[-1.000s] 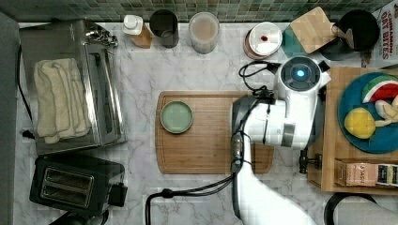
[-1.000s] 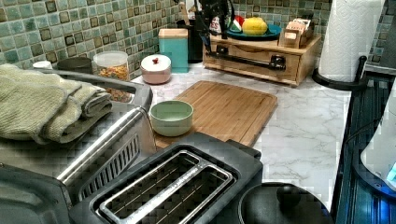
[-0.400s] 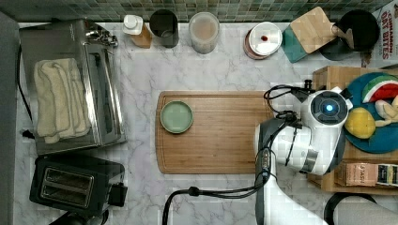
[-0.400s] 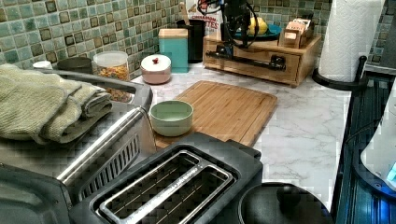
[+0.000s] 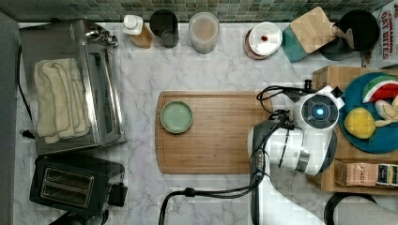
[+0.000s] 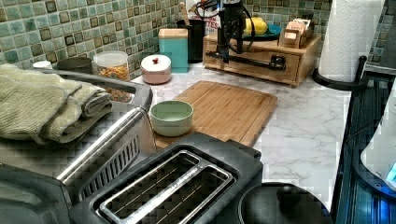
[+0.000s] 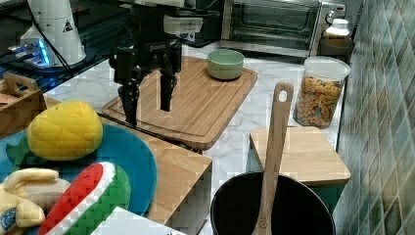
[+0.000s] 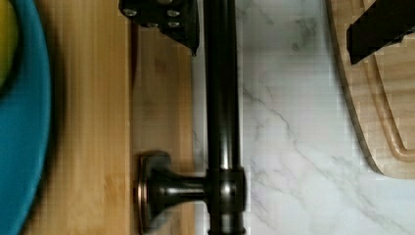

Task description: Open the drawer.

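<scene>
Franka's gripper [image 7: 146,100] hangs with its two fingers [image 8: 166,19] spread wide, holding nothing, one on each side of the long black bar handle [image 8: 221,98] of the drawer [image 6: 254,63]; the wrist view shows one finger between the bar and the wood front and the other out over the marble counter [image 8: 288,122], so the bar sits in the gap, presumably so that closing would trap it for a pull. Neither finger appears to touch the bar yet. That drawer looks fully shut, its front flush with the small wooden cabinet [image 5: 328,79] that stands at about 3 o'clock in the top view, against the counter's edge. On the cabinet's top rests a blue plate [image 5: 375,140] of toy fruit, including a yellow pineapple [image 7: 63,129] and a watermelon slice [image 5: 380,89]. Just in front of the handle, toward 9 o'clock in the top view, lies the bamboo cutting board [image 5: 220,136] with a pale green bowl [image 5: 176,116] on it; the board leaves a strip of marble for the drawer to slide out over. Farther toward 9 o'clock stand a toaster oven [image 5: 70,84] and, at 7 o'clock, a black toaster [image 5: 70,180].
</scene>
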Controlling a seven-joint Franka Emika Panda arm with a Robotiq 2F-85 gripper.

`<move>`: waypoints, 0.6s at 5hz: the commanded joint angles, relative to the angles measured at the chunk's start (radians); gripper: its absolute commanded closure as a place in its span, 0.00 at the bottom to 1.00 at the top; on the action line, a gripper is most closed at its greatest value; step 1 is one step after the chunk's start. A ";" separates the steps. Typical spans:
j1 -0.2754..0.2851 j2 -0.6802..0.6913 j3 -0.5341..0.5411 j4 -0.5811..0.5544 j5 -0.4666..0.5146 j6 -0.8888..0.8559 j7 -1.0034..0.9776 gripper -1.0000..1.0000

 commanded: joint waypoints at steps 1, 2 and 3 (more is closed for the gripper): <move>-0.005 0.050 -0.019 0.073 -0.101 -0.020 -0.060 0.00; -0.037 0.079 -0.014 0.058 -0.041 0.038 -0.098 0.00; -0.037 0.096 -0.036 0.039 -0.067 0.091 -0.080 0.00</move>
